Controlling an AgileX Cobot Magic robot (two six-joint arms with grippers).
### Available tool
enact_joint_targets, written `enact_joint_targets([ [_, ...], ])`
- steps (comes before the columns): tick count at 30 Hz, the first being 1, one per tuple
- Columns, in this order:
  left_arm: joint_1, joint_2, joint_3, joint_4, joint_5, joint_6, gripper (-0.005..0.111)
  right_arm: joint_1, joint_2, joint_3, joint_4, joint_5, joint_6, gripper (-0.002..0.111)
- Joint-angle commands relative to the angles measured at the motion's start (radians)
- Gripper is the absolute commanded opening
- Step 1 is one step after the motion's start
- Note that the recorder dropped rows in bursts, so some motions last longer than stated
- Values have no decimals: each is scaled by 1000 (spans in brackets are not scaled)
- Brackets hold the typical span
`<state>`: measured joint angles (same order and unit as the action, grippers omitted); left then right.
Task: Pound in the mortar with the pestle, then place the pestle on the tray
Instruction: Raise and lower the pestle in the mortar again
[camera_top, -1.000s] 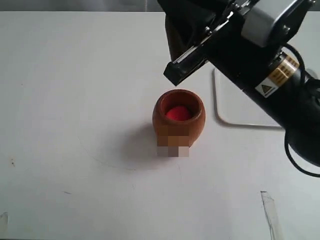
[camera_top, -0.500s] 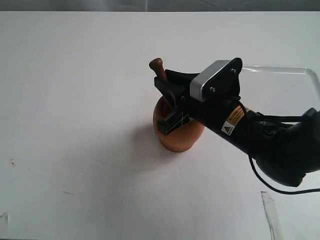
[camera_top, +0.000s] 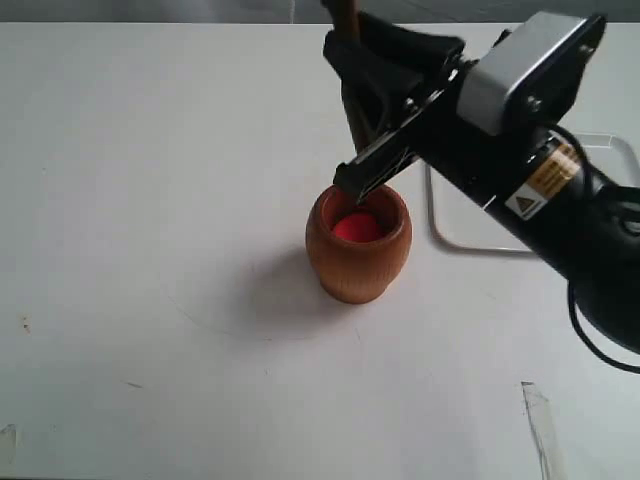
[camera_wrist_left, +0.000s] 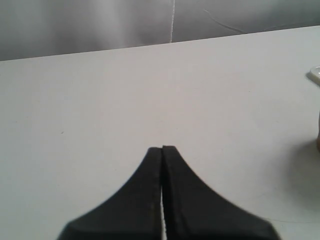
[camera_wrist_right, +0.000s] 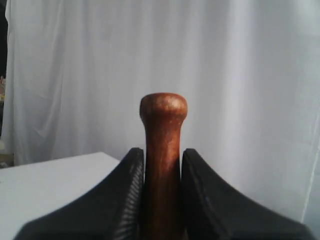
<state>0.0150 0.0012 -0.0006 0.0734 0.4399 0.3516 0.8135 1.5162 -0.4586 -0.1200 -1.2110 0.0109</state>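
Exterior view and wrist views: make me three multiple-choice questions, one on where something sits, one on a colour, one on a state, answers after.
1. In the exterior view, on which side of the mortar does the tray lie?
A) left
B) right
C) directly under it

2. What colour is the lump inside the mortar?
A) green
B) white
C) red

3. What state is the right gripper in?
A) open and empty
B) shut on the mortar's rim
C) shut on the pestle

Answers:
1 B: the white tray shows to the mortar's right, apart from it.
2 C: red shows through the mortar's open mouth.
3 C: the right wrist view shows the jaws closed against the pestle's shaft, below its knob.
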Motion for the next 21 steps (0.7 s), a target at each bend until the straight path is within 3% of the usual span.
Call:
enact_joint_targets([
  [1,-8,-1,1,-7,-3,-8,0,4,-30,3,-12,-10,-11,0],
  [14,-8,-1,1,-7,-3,-8,0,4,312,3,25,-10,3,0],
  [21,-8,-1,1,-7,-3,-8,0,4,328,3,23,-10,14,0],
])
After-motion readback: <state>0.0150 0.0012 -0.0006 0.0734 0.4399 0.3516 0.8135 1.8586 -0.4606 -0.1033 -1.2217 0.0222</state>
